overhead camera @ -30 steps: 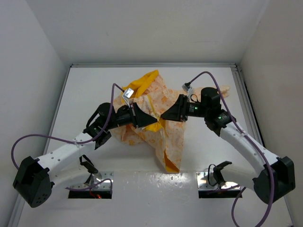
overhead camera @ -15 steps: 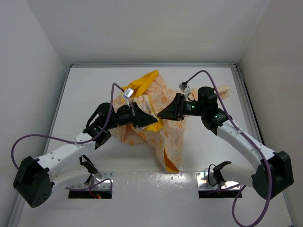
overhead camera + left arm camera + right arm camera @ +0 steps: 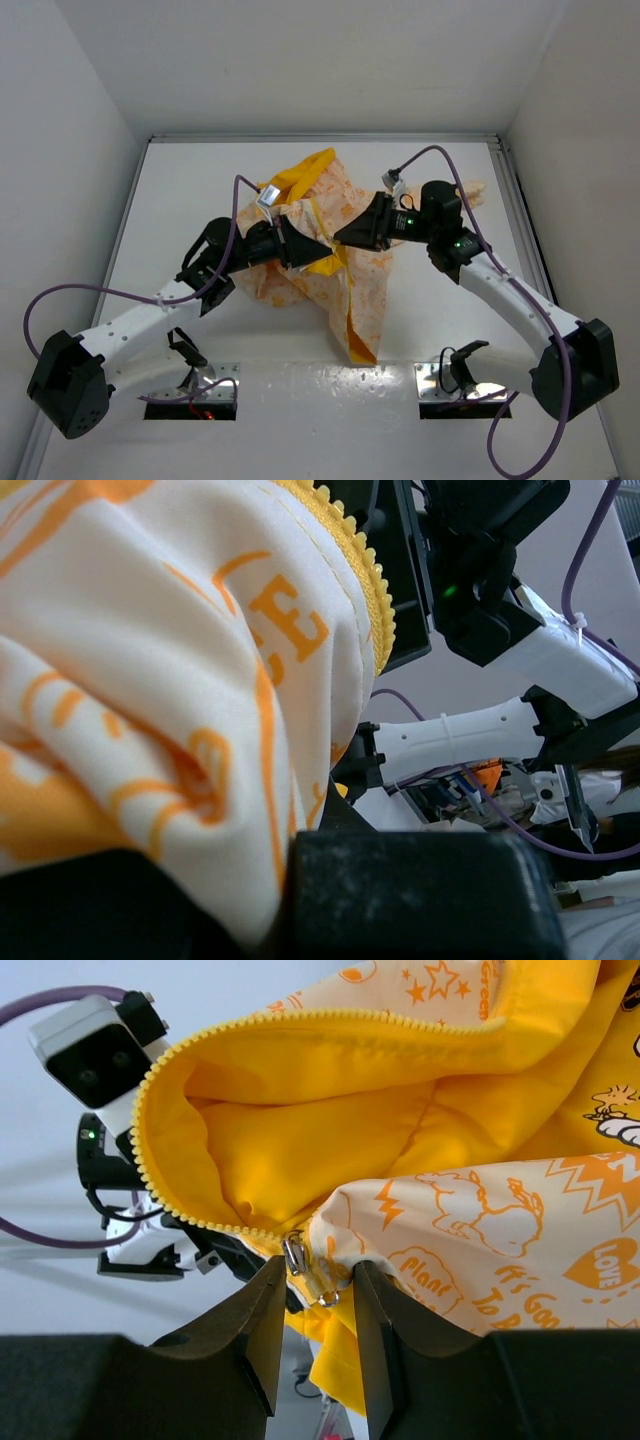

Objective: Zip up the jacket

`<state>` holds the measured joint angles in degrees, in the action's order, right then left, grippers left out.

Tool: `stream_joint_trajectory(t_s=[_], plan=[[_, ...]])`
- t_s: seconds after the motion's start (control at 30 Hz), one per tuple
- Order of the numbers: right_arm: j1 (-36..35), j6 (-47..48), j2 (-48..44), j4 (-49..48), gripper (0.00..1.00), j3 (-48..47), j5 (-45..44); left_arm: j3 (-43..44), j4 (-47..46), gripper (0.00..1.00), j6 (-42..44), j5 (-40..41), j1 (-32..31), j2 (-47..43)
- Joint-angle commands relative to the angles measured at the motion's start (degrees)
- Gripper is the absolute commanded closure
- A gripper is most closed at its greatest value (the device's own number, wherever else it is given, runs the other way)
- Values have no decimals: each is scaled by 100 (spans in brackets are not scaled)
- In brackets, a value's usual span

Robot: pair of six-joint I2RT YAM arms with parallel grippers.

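Observation:
The jacket [image 3: 340, 270], cream with an orange print and yellow lining, lies bunched in the middle of the table. My left gripper [image 3: 320, 252] is shut on a fold of its cream fabric [image 3: 150, 700], with the yellow zipper teeth [image 3: 372, 600] running above. My right gripper [image 3: 343, 238] meets it from the right. In the right wrist view its fingers [image 3: 262, 1330] stand narrowly apart around the metal zipper slider [image 3: 298, 1255] and its pull ring [image 3: 326, 1298], with fabric loose between them. An open zipper edge [image 3: 160, 1130] loops round the yellow lining [image 3: 300, 1130].
The jacket's hem hangs toward the near edge [image 3: 362, 345]. A sleeve end [image 3: 478, 188] lies behind the right arm. White walls enclose the table [image 3: 180, 190] on three sides. Two mounting plates sit at the near edge [image 3: 450, 385].
My right gripper has shifted a little to the left and toward the back. The left arm and the jacket have barely moved.

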<state>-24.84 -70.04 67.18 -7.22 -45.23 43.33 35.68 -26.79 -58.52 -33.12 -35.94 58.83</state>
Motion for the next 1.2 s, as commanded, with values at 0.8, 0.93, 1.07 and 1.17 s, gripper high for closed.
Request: stream_joint_trajectory(t_s=[0.8,0.93,1.07,1.17], plan=[[41,-1591,85,942,55,-513,-694,-167,-1804,100,42,254,44,393],[41,-1671,217,1021,58,-750,-747,-219,-1865,100,104,307,44,393],[120,-1706,322,1021,62,-899,-756,-272,-1865,100,104,307,-9,393],[120,-1732,322,925,64,-1005,-756,-403,-1813,100,104,307,-9,340]])
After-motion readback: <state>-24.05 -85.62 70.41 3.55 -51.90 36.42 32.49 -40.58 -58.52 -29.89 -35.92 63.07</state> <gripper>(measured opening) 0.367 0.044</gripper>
